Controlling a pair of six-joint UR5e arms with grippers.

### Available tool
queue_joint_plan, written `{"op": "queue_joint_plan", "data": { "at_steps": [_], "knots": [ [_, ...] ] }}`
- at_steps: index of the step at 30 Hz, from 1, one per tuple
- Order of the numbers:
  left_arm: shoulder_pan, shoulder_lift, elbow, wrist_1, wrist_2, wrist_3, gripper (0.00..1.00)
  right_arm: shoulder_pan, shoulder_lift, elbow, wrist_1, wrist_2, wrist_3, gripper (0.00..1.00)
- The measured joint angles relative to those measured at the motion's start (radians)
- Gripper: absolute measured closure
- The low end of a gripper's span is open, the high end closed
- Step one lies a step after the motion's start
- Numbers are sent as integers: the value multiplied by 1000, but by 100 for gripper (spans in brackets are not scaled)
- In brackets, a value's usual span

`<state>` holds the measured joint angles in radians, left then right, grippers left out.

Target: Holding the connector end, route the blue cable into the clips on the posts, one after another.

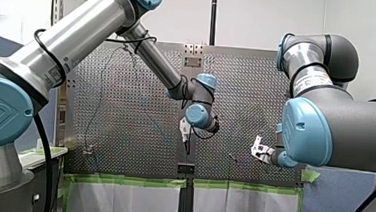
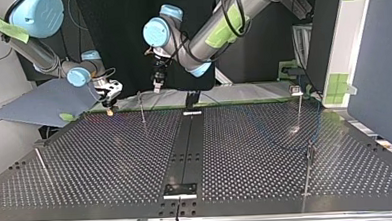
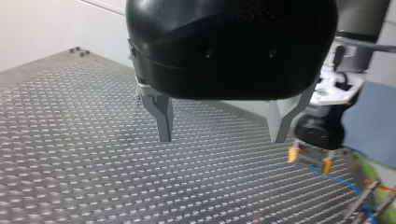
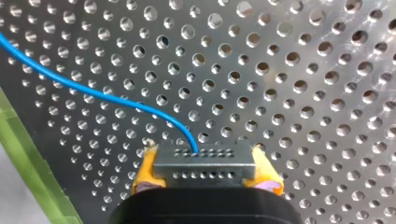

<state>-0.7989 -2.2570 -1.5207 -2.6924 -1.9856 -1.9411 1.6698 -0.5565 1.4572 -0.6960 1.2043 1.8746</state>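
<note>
Right hand (image 2: 109, 108): at 10 o'clock in the top view, yellow pads clamped on the connector (image 4: 204, 164), low over the table (image 2: 136, 158).
Blue cable (image 4: 93, 91): leaves the connector toward 10 o'clock in the right wrist view and runs to the nearest post.
Nearest post (image 2: 142, 107): at the right hand's 3 o'clock, with the blue cable running through its clip.
Left hand (image 3: 220, 137): fingers apart, holding nothing.
Progress: the grasp is done and routing is under way. The far posts are too faint to tell.

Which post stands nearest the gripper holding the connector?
The post at the top view's far edge, left of centre, beside my right gripper gripping the connector; others stand farther off.
</note>
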Motion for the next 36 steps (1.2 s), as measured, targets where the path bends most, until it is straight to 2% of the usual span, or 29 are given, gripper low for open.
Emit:
{"op": "queue_joint_plan", "data": {
  "at_steps": [5, 12, 23, 28, 36],
  "knots": [
    [0, 50, -49, 49, -43, 3, 1, 1, 0, 0, 2, 0, 0, 100],
    [1, 116, -116, 115, -53, 25, 1, 1, 0, 0, 2, 0, 0, 100],
    [-3, 228, -228, 221, -54, 122, 1, 4, 0, 0, 5, 0, -3, 100],
    [-4, 273, -273, 234, -54, 161, 1, 4, 1, 0, 2, 0, -2, 100],
    [-5, 346, -346, 243, -53, 170, 1, 5, 1, 0, 0, 0, -1, 100]
  ]
}}
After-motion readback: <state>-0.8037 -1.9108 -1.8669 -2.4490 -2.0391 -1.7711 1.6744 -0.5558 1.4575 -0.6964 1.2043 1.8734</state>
